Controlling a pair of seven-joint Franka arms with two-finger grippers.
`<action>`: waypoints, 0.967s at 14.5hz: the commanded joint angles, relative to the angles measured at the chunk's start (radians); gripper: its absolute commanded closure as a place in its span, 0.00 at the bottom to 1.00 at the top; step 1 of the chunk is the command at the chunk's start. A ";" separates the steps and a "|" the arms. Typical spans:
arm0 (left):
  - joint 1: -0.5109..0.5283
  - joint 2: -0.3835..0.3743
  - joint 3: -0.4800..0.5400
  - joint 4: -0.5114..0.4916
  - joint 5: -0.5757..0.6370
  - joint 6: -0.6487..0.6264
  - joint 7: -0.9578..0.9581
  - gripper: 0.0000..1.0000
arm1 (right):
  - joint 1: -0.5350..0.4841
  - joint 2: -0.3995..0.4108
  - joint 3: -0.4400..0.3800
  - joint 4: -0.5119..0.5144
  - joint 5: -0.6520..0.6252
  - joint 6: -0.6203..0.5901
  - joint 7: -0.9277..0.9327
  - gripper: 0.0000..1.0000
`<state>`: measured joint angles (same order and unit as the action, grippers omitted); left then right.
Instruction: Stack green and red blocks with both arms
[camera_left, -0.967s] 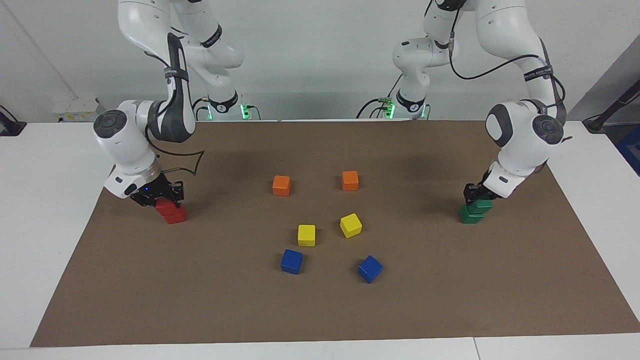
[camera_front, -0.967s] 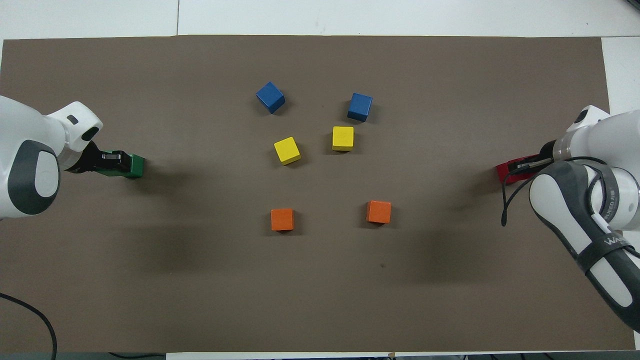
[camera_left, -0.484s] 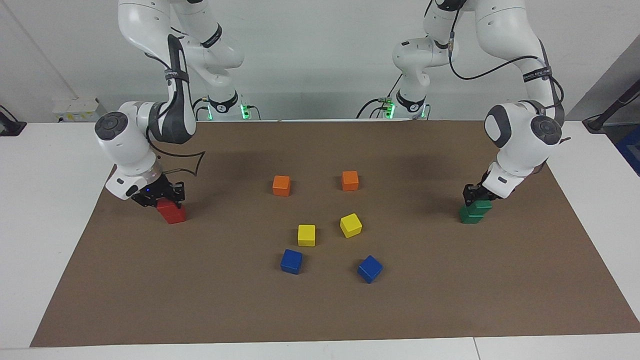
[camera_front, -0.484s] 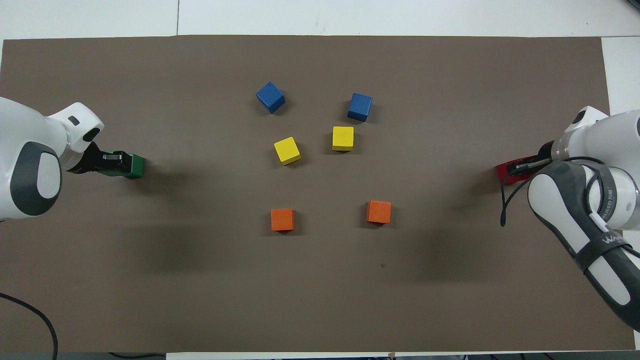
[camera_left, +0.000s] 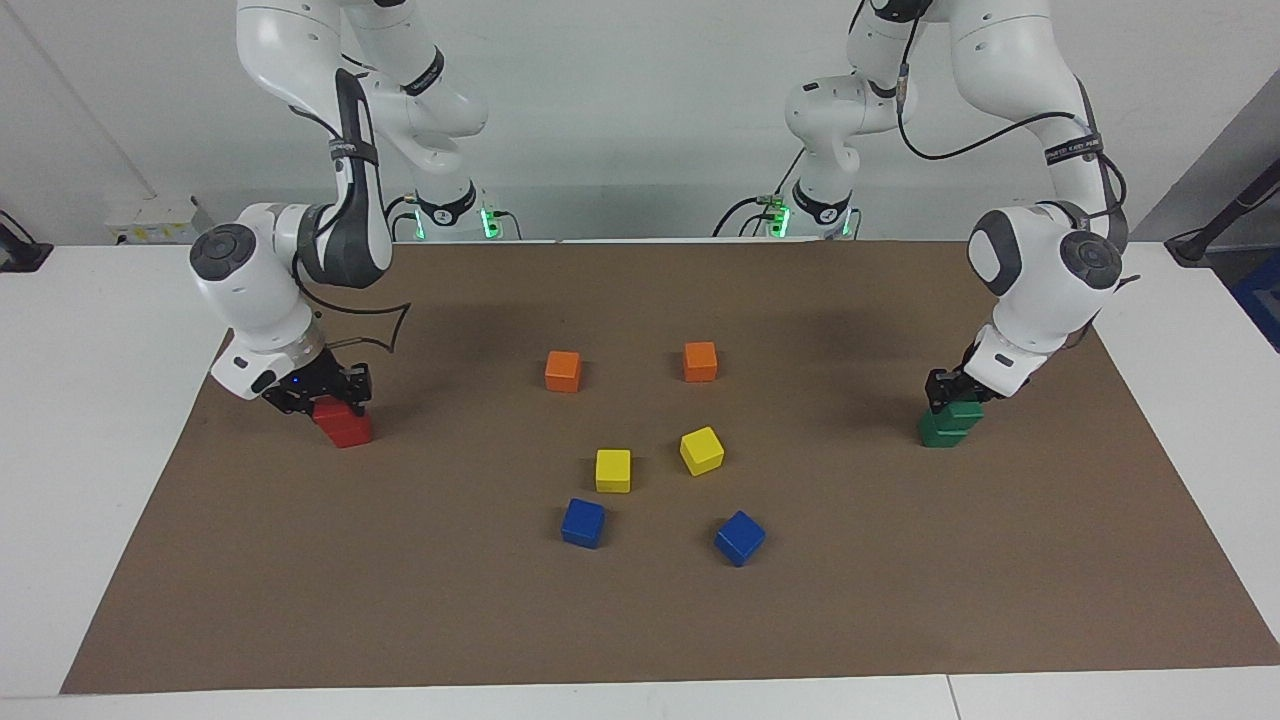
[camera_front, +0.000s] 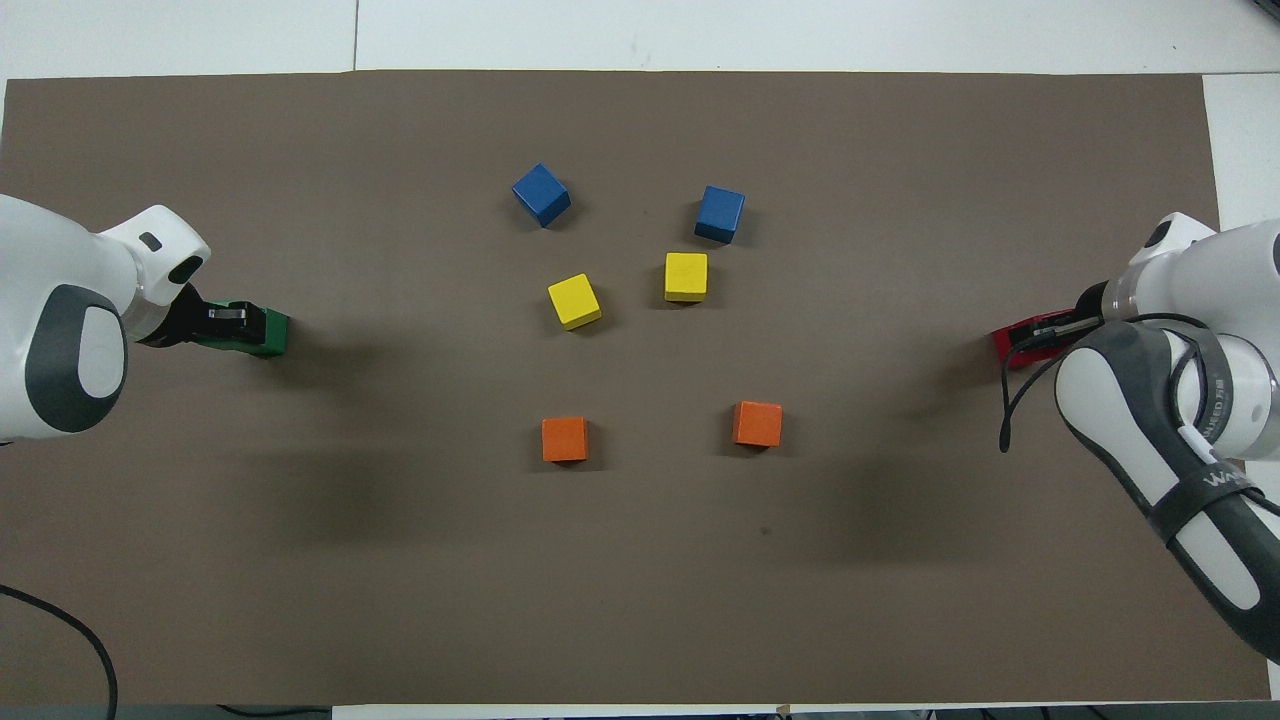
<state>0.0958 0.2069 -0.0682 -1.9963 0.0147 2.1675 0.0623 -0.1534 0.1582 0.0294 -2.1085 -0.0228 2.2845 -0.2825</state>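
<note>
Two red blocks (camera_left: 347, 430) stand stacked at the right arm's end of the mat; only an edge of them shows in the overhead view (camera_front: 1004, 345). My right gripper (camera_left: 330, 402) is down at the upper red block, which sits slightly askew on the lower one. Two dark green blocks (camera_left: 940, 432) stand stacked at the left arm's end, with the upper one (camera_left: 966, 409) offset from the lower. My left gripper (camera_left: 950, 393) is down at the upper green block and covers part of it in the overhead view (camera_front: 228, 322).
Two orange cubes (camera_left: 563, 370) (camera_left: 700, 361), two yellow cubes (camera_left: 613, 470) (camera_left: 702, 450) and two blue cubes (camera_left: 583, 522) (camera_left: 740, 537) lie in the middle of the brown mat (camera_left: 400, 600). White table (camera_left: 60, 450) surrounds the mat.
Both grippers have opened very slightly at their stacks. The upper red block now sits closer over the lower one. The green stack has not moved.
</note>
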 joint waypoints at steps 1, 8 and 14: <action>-0.010 -0.007 0.005 -0.033 -0.010 0.029 -0.004 0.00 | -0.009 0.007 0.010 -0.001 0.006 0.023 0.016 0.00; 0.008 -0.041 0.008 0.057 -0.007 -0.090 0.004 0.00 | -0.005 0.001 0.012 0.070 0.006 -0.055 0.049 0.00; 0.018 -0.187 0.007 0.131 -0.002 -0.337 0.002 0.00 | 0.060 -0.124 0.027 0.192 0.006 -0.238 0.189 0.00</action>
<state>0.1077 0.0778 -0.0565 -1.8700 0.0147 1.9024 0.0623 -0.0993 0.0941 0.0479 -1.9522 -0.0225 2.1159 -0.1303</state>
